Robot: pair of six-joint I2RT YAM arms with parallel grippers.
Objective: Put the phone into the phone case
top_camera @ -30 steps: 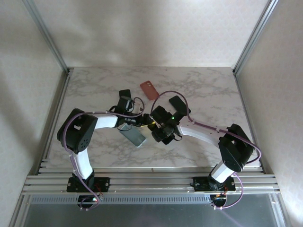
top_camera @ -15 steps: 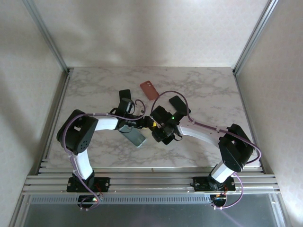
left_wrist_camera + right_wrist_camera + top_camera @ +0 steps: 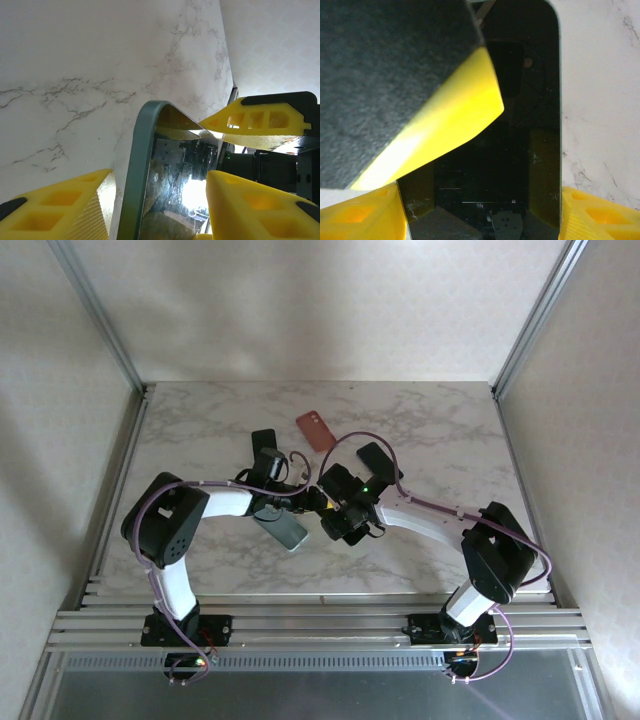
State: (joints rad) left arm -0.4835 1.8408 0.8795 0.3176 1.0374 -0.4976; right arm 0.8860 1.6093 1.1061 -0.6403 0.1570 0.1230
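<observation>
The phone [image 3: 281,528], grey-green with a glossy dark screen, is held up off the table, just right of the table's middle. My right gripper [image 3: 318,520] reaches it from the right. In the right wrist view its yellow fingers press both long sides of the phone [image 3: 520,150], so the right gripper [image 3: 480,200] is shut on it. My left gripper [image 3: 310,502] stands open at the phone's end. In the left wrist view the phone [image 3: 170,190] rises tilted between the jaws of the left gripper [image 3: 159,175], with a slit of marble beside one finger. The red phone case [image 3: 316,430] lies apart, further back.
A flat black piece [image 3: 263,440] lies left of the case and another [image 3: 378,458] to its right. Purple cables loop over both arms. Metal posts and walls enclose the marble table [image 3: 440,420]; bare marble stretches at the back and right.
My left gripper has edged a little to the right over the phone and its jaws have narrowed slightly. The right gripper and the phone have hardly moved.
</observation>
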